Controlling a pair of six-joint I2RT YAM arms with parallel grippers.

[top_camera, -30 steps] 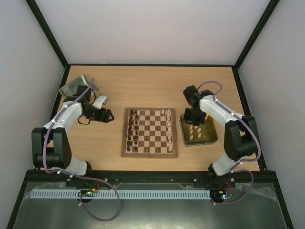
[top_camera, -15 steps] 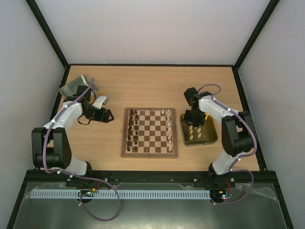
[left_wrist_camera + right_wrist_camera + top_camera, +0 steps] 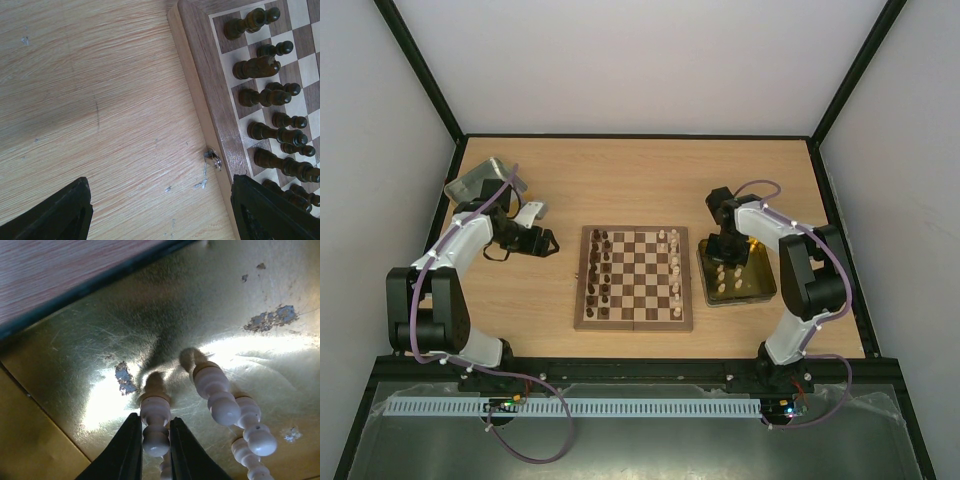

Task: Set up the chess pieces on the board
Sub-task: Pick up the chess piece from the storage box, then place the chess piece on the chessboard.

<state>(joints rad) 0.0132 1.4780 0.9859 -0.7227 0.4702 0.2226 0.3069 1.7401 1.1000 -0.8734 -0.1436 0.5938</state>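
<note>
The board (image 3: 635, 325) lies mid-table, with dark chess pieces (image 3: 600, 270) along its left columns and pale ones (image 3: 675, 262) on its right. My right gripper (image 3: 728, 250) reaches down into the yellow-sided tray (image 3: 763, 290). In the right wrist view my right gripper (image 3: 156, 419) is shut on an upright pale chess piece (image 3: 155, 409) that stands on the tray floor (image 3: 225, 305). More pale pieces (image 3: 217, 390) stand just to its right. My left gripper (image 3: 162, 210) is open and empty over bare table, beside the board's left border (image 3: 200, 75) and its dark pieces (image 3: 265, 95).
A silver tin (image 3: 478, 180) sits at the far left corner, behind my left arm. The board's small metal latch (image 3: 214, 160) sticks out from its left edge. Several more pale pieces (image 3: 730, 278) stand in the tray near my right gripper.
My right gripper has sunk lower into the tray and closed on the pale piece, its elbow shifting slightly toward the middle. The left arm has not moved.
</note>
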